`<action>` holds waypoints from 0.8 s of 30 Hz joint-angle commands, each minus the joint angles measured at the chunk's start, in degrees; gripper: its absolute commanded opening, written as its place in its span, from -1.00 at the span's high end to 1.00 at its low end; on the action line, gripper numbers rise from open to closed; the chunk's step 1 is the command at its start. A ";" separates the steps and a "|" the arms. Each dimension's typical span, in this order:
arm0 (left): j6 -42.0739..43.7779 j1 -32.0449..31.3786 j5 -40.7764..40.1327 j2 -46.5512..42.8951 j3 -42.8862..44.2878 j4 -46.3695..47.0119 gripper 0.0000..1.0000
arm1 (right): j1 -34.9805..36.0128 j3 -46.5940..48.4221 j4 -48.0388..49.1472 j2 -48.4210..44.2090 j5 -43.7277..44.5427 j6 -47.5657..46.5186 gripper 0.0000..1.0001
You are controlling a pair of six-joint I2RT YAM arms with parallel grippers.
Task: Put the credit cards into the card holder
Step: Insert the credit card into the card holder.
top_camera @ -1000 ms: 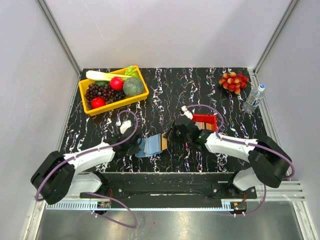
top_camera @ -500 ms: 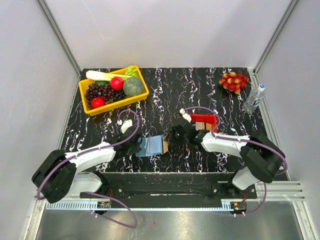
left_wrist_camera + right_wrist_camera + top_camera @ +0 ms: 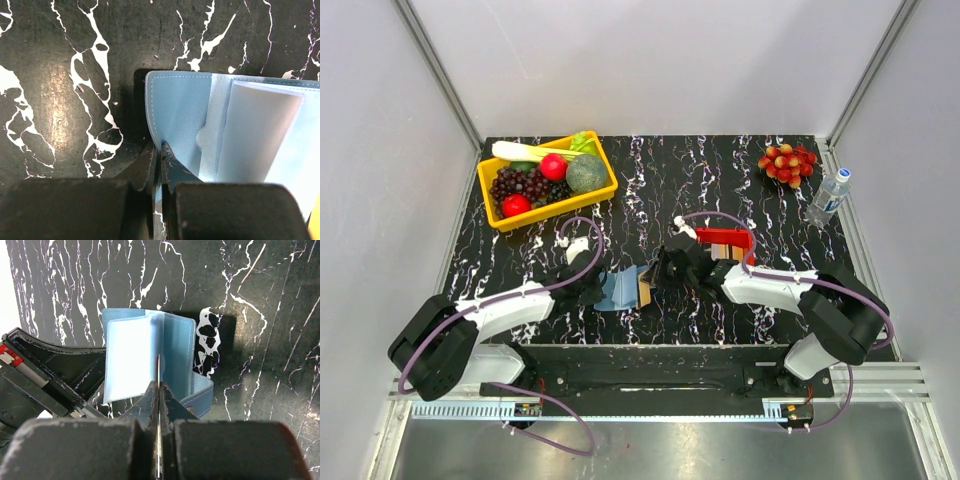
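Red tray (image 3: 730, 234) beside right end effector (image 3: 658, 278); yellow basket (image 3: 552, 211) well apart.

Readable text: we find none in any view.
Bottle: any print on the clear plastic water bottle (image 3: 829, 196) is too small for us to read.
Sticker: on the red-and-white sticker (image 3: 7, 355) we make out no letters.

I am pinching the left edge of the card holder (image 3: 182, 112) with my left gripper (image 3: 159, 159), my two dark fingers pressing together on its blue cover. The holder is lying open on the black, white-veined table (image 3: 60, 75), its pale inner pocket (image 3: 257, 132) facing up.
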 commanded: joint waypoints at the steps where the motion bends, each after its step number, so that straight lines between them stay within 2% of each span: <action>1: 1.67 0.15 2.79 2.44 -0.80 -3.81 1.00 | -0.23 1.87 2.87 -0.71 -1.87 -0.98 1.00; 14: 3.60 -0.03 4.90 2.88 -1.07 -1.18 1.00 | -0.14 5.56 4.73 4.47 -5.92 -0.90 1.00; 20: 2.73 -0.03 4.11 1.74 -1.42 -2.14 1.00 | -0.23 5.83 -0.54 2.99 -0.65 -1.25 1.00; 24: 3.07 -0.03 4.46 -2.65 -1.68 -2.41 1.00 | -0.32 4.33 -3.53 -0.87 6.81 -1.51 1.00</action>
